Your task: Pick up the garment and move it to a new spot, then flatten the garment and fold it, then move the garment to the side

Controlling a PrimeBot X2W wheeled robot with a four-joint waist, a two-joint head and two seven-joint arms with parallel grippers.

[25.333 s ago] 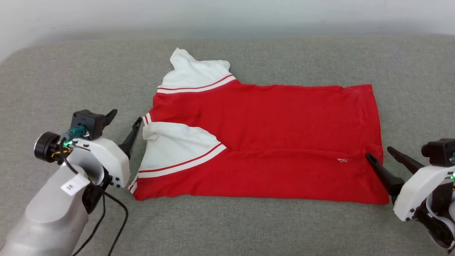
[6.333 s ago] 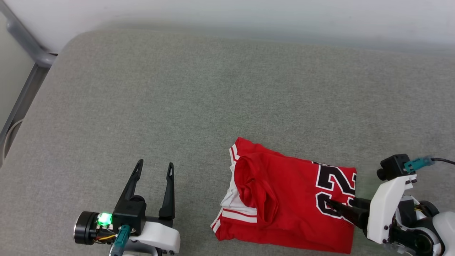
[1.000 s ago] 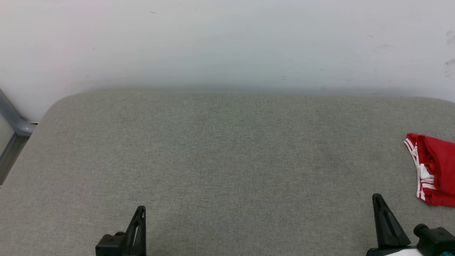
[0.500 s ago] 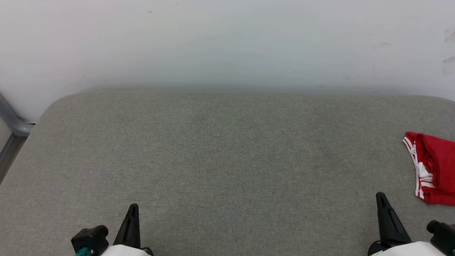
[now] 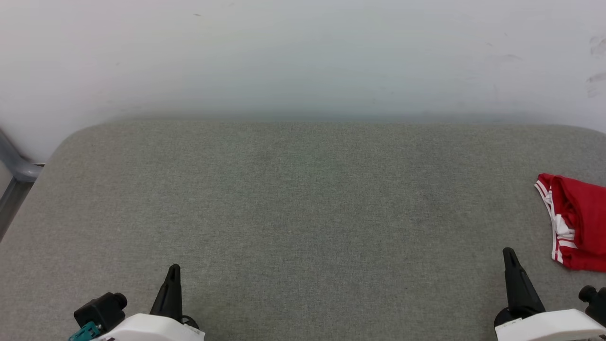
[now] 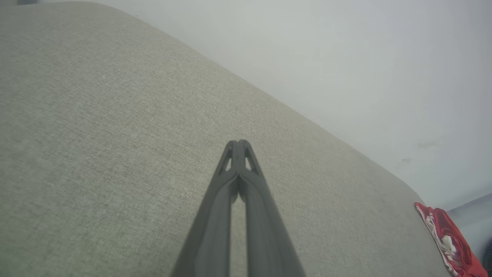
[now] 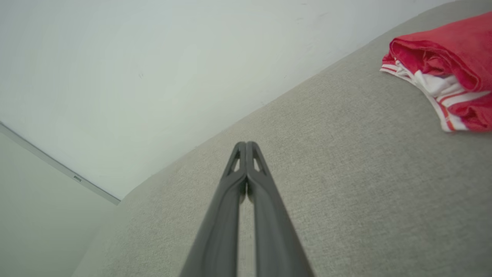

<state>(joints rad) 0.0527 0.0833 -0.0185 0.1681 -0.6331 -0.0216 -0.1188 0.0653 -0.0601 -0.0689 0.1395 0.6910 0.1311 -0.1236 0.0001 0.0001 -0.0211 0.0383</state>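
Note:
The folded red garment (image 5: 580, 222) with white striped trim lies at the far right edge of the grey cushion, partly cut off by the head view's border. It is also in the right wrist view as a folded bundle (image 7: 442, 69) at the upper right, and in the left wrist view as a small red bundle (image 6: 447, 242) at the lower right. My left gripper (image 5: 173, 277) sits low at the bottom left, shut and empty (image 6: 238, 144). My right gripper (image 5: 509, 258) sits at the bottom right, shut and empty (image 7: 246, 145), a short way left of the garment.
The grey cushion (image 5: 293, 203) spreads wide between the grippers. A pale wall (image 5: 303, 57) rises right behind it. A grey metal frame (image 5: 12, 170) stands past the cushion's left end.
Both arms have drawn back toward the bottom edge. The garment lies where it was; the camera has shifted slightly.

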